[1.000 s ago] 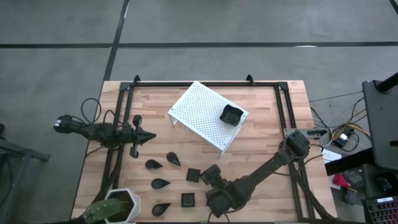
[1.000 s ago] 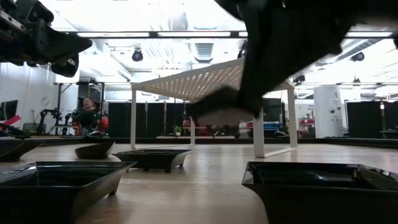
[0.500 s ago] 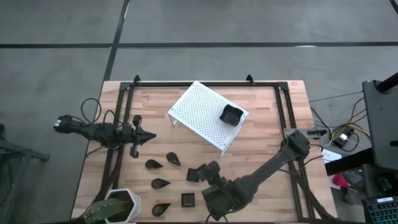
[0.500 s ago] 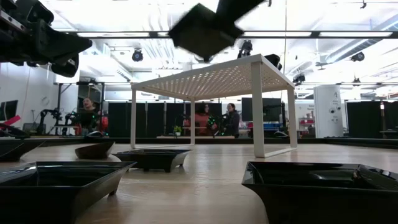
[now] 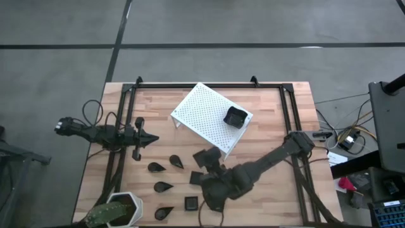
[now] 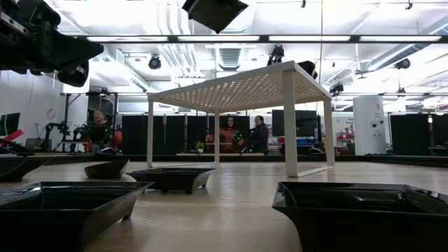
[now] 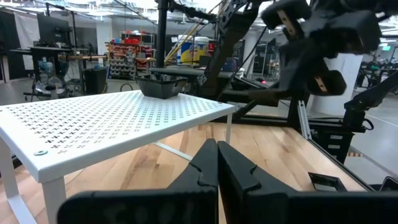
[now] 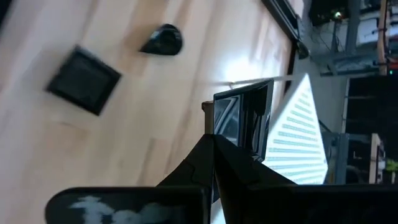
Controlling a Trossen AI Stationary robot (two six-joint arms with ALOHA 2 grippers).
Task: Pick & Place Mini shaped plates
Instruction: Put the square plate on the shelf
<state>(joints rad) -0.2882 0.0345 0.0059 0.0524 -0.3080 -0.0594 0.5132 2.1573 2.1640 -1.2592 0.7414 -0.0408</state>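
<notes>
My right gripper (image 5: 209, 166) is shut on a black square mini plate (image 5: 203, 156), held high above the table just in front of the white perforated rack (image 5: 211, 117); the low view shows this plate (image 6: 213, 12) at the top. Another black plate (image 5: 235, 116) sits on the rack top. Teardrop plates (image 5: 156, 167) (image 5: 176, 161) (image 5: 163, 187) and square plates (image 5: 197, 178) (image 5: 191, 203) lie flat on the wood. My left gripper (image 5: 149, 138) waits shut and level at the table's left, touching nothing. My right gripper pinches the square plate's rim (image 8: 219, 127) on one side between its two fingers (image 8: 205, 155). The fingers slant downward from the table's near right side. The plate is lifted clear of the table and tilted, sticking out beyond the fingertips.
A white hexagonal plant pot (image 5: 120, 212) stands at the near left corner. A black frame (image 5: 288, 107) runs along the table's sides and far edge. Bare wood lies between the rack and the table's right side. People stand in the room beyond the table (image 6: 259, 133).
My right gripper has risen with the square plate and carried it toward the far edge, up to the rack's near corner, tipping further as it went. The plate has gone from low over the table to above the level of the rack top.
</notes>
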